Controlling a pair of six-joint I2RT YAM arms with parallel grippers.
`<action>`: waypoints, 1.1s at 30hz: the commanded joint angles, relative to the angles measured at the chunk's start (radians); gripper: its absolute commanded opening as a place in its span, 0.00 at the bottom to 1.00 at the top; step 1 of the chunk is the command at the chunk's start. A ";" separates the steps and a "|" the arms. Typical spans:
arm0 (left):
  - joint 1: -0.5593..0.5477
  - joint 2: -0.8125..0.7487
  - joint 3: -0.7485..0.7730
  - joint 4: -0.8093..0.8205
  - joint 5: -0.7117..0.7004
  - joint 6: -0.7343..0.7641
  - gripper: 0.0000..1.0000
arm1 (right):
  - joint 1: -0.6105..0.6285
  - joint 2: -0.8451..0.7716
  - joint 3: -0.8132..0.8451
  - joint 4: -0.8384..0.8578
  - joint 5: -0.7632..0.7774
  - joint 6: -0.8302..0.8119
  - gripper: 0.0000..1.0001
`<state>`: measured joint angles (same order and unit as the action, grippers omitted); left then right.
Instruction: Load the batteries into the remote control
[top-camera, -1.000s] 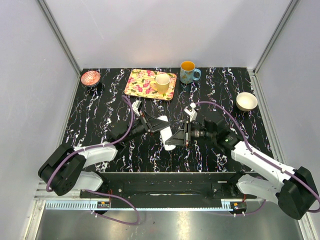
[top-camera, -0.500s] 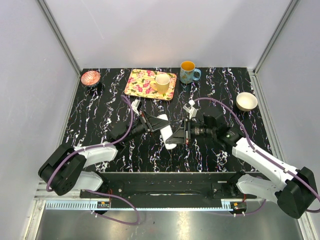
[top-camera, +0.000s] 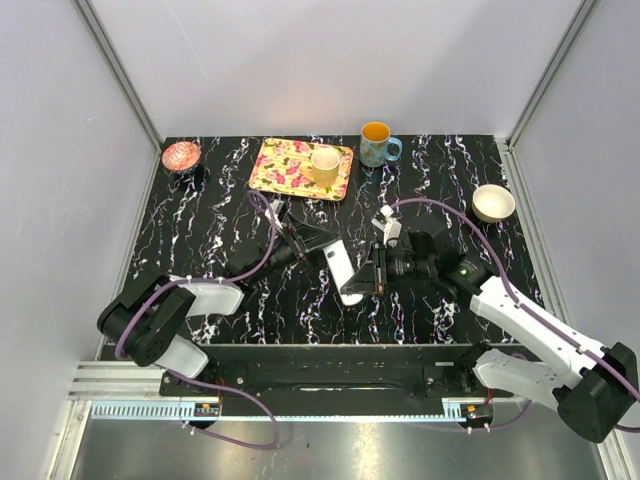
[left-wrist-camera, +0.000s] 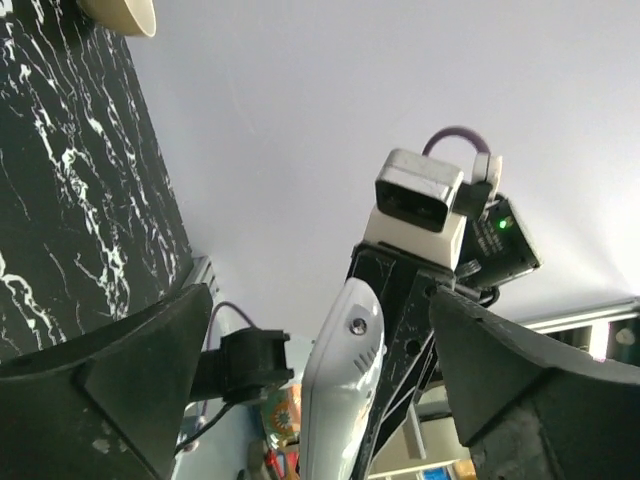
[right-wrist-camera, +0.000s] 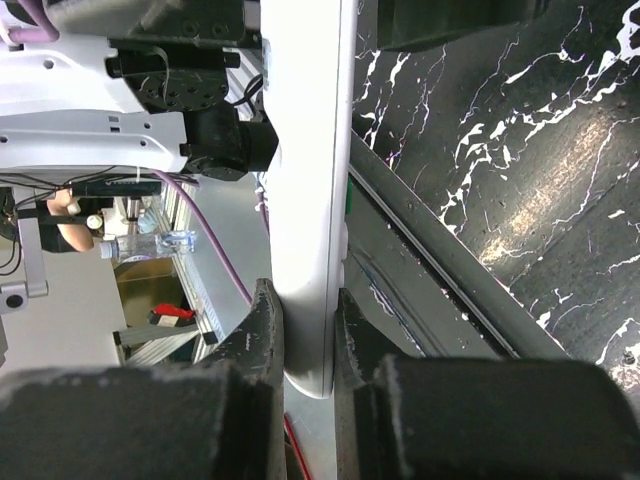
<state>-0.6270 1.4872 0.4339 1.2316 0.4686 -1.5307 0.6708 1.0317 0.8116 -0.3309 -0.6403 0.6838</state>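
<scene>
The remote control (top-camera: 343, 271), a slim white bar, hangs above the middle of the table. My right gripper (top-camera: 364, 280) is shut on its near end; in the right wrist view the fingertips (right-wrist-camera: 262, 335) pinch the remote control (right-wrist-camera: 305, 170) from both sides. My left gripper (top-camera: 312, 240) is open at the remote's far end. In the left wrist view the remote control (left-wrist-camera: 340, 390) stands free between the wide-apart fingers (left-wrist-camera: 130, 390), touching neither. No batteries show in any view.
A floral tray (top-camera: 280, 165) carrying a yellow cup (top-camera: 324, 165) sits at the back. A blue mug (top-camera: 377, 144) stands right of it. A white bowl (top-camera: 493, 203) is at the far right, a pink bowl (top-camera: 181, 155) at the back left.
My left gripper has opened and let go of the remote. The remote has shifted slightly toward the front right, still held by the right gripper.
</scene>
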 joint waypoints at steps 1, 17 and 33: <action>0.053 -0.014 0.016 0.092 -0.045 0.007 0.99 | -0.005 -0.039 0.099 -0.074 0.048 -0.068 0.00; 0.277 -0.880 0.046 -1.329 -0.574 0.526 0.99 | 0.128 0.517 0.540 -0.674 1.174 -0.236 0.00; 0.262 -0.967 0.086 -1.666 -0.639 0.491 0.99 | 0.173 1.085 0.834 -0.732 1.381 -0.193 0.00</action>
<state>-0.3580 0.5385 0.4778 -0.3695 -0.1150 -1.0256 0.8410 2.0682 1.5684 -1.0191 0.6281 0.4599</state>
